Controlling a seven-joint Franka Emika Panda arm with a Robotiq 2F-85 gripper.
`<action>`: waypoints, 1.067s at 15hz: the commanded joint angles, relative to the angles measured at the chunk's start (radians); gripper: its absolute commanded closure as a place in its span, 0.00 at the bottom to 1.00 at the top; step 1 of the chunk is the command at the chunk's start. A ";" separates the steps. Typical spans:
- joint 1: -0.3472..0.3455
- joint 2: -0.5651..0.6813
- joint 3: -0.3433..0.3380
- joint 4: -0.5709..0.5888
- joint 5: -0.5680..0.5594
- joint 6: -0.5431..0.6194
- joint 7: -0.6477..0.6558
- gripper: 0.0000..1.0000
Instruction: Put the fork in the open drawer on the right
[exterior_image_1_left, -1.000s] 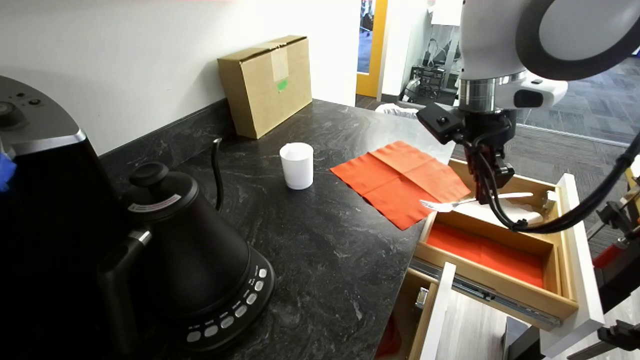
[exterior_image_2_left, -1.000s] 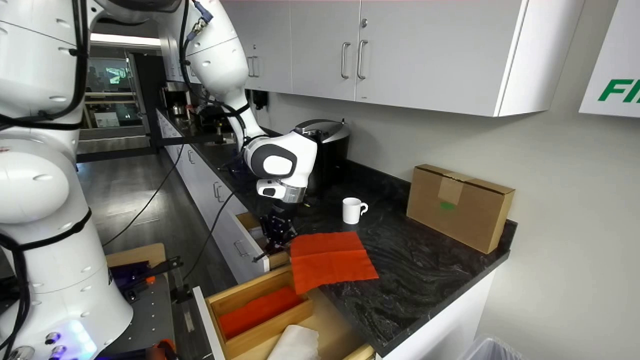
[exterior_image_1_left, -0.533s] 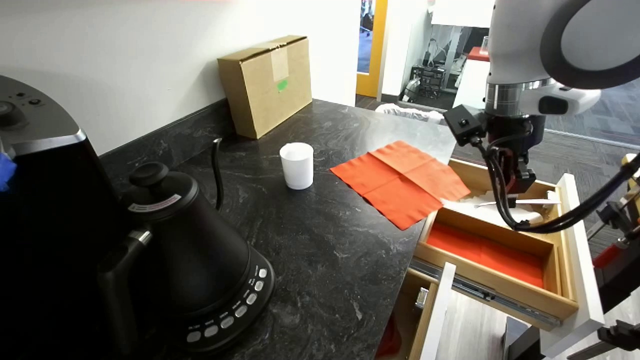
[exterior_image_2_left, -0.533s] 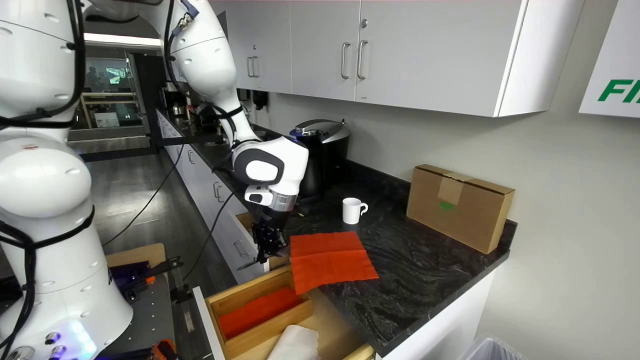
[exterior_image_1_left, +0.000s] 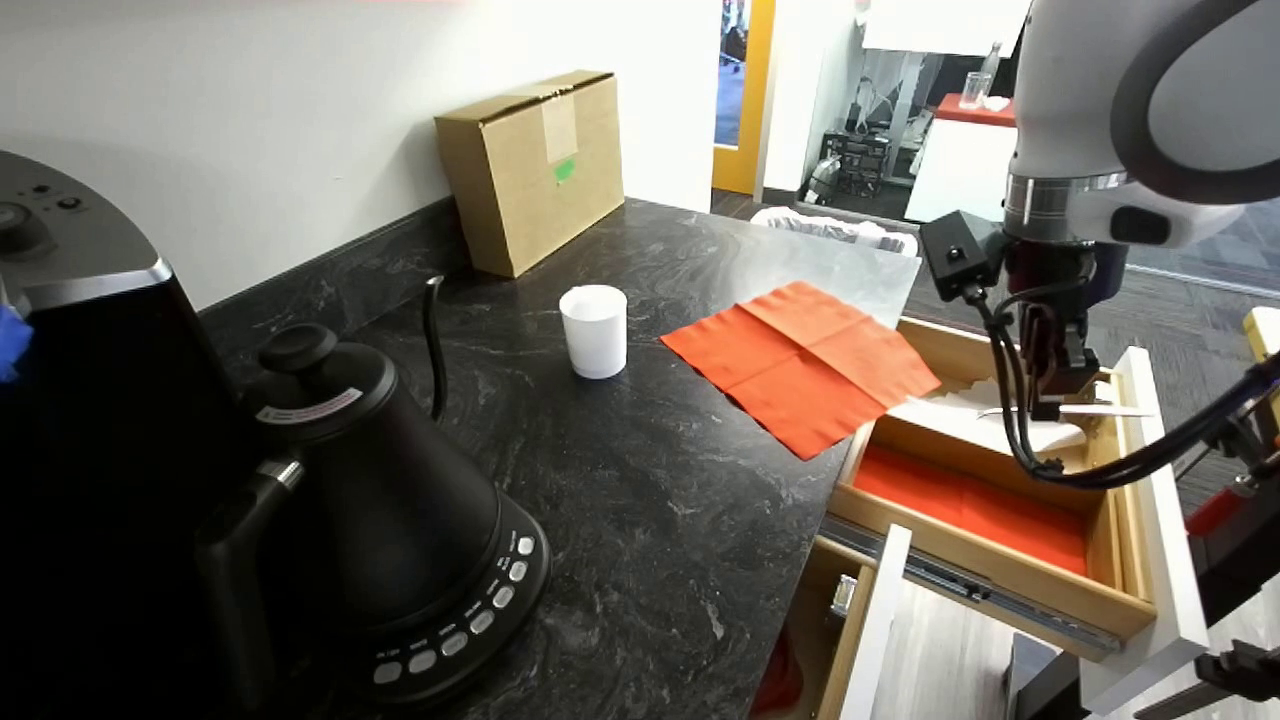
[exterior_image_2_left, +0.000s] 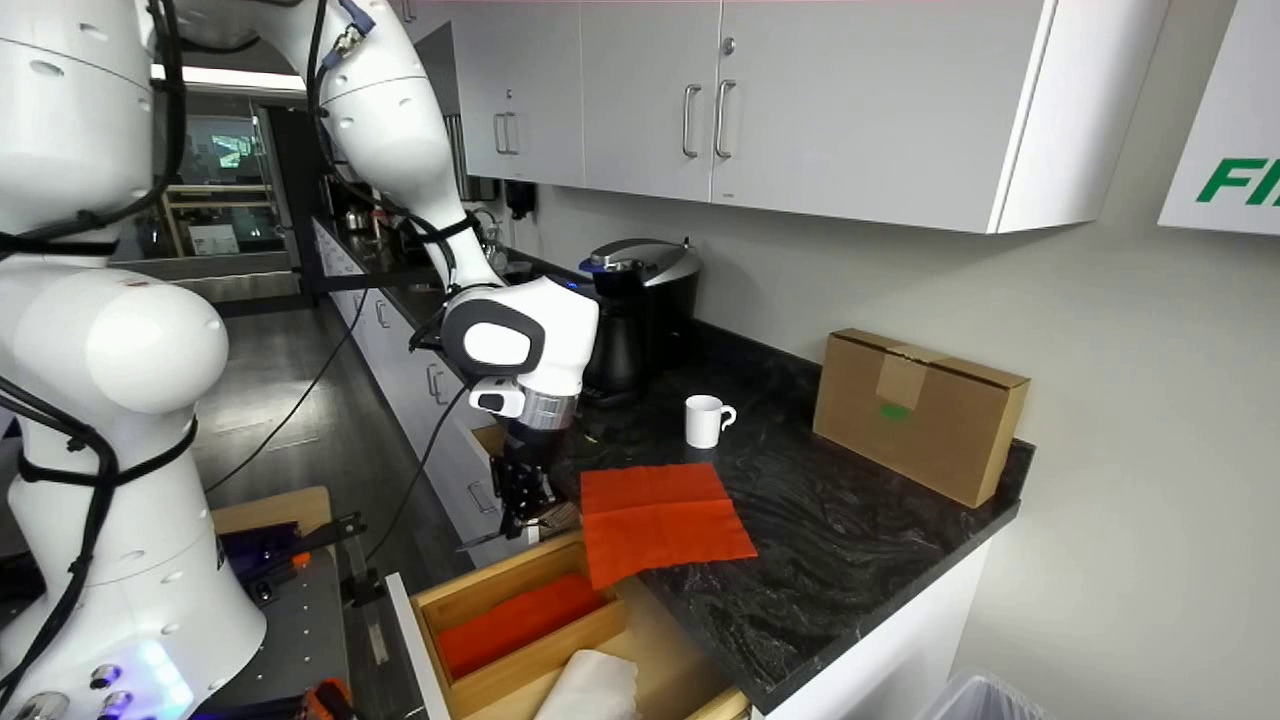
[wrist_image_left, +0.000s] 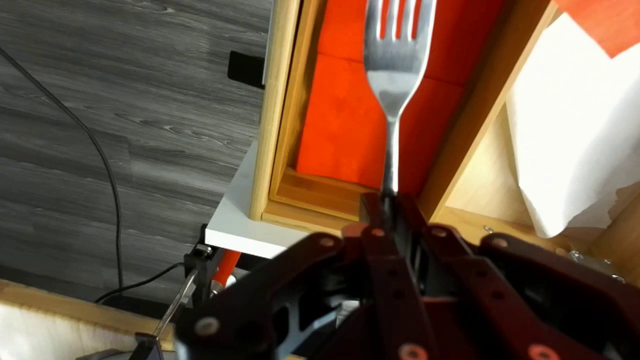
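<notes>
In the wrist view the silver fork (wrist_image_left: 394, 75) stretches away from my gripper (wrist_image_left: 389, 200), whose jaws are shut on its handle. The tines, at the top edge, appear over the red-floored compartment of the open drawer (wrist_image_left: 265, 150). How high they are above it I cannot tell. An exterior view has the gripper (exterior_image_1_left: 1045, 408) with the fork's pale handle end (exterior_image_1_left: 1108, 410) sticking out toward the white drawer front (exterior_image_1_left: 1165, 540). Seen from elsewhere, the gripper (exterior_image_2_left: 512, 530) hangs past the far side of the drawer (exterior_image_2_left: 685, 650), the fork (exterior_image_2_left: 484, 541) slanting left.
An orange-red cloth (exterior_image_1_left: 800, 365) overhangs the counter edge beside the drawer. On the counter stand a white cup (exterior_image_1_left: 595, 335), a black kettle (exterior_image_1_left: 390, 500) and a cardboard box (exterior_image_1_left: 550, 180). White paper (wrist_image_left: 570, 130) lies past the wooden divider (wrist_image_left: 480, 120). Another drawer (exterior_image_1_left: 880, 620) is pulled out.
My gripper has carried the fork away from the cloth and toward the drawer's white front. Drawer, cloth and cup have stayed where they were.
</notes>
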 joint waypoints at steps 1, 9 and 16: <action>0.121 -0.009 -0.088 -0.017 0.035 0.022 0.000 0.95; 0.267 0.017 -0.209 0.001 0.066 0.009 0.000 0.95; 0.337 0.056 -0.275 0.022 0.114 -0.013 0.000 0.95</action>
